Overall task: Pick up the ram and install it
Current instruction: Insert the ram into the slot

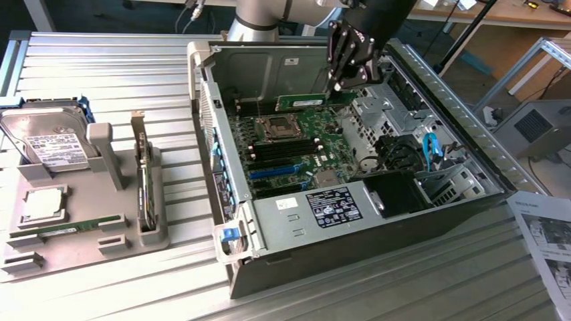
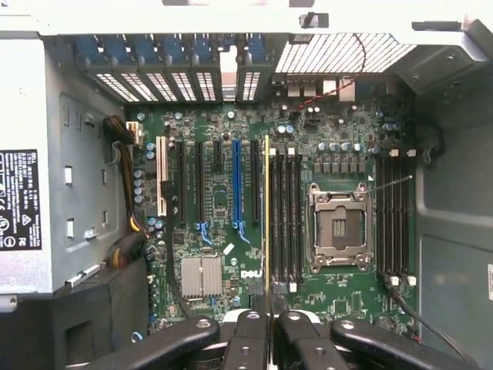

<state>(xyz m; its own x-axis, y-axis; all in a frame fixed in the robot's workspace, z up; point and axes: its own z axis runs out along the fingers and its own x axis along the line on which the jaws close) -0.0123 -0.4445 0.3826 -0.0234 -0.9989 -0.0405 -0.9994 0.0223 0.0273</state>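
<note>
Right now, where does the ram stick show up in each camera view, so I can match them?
Exterior view: the ram hangs level in the jaws, above the motherboard.
Wrist view: the ram edge-on, a thin line from the jaws beside the black memory slots.
Shared landmark: the processor socket.

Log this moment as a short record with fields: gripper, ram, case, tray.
gripper: gripper shut on the ram
ram: held in the air inside the open case, above the motherboard, running parallel to the memory slots beside the processor socket; not yet in a slot
tray: tray at the exterior view's left holds a hard drive, a processor chip, an upright expansion card and a second green stick
</note>
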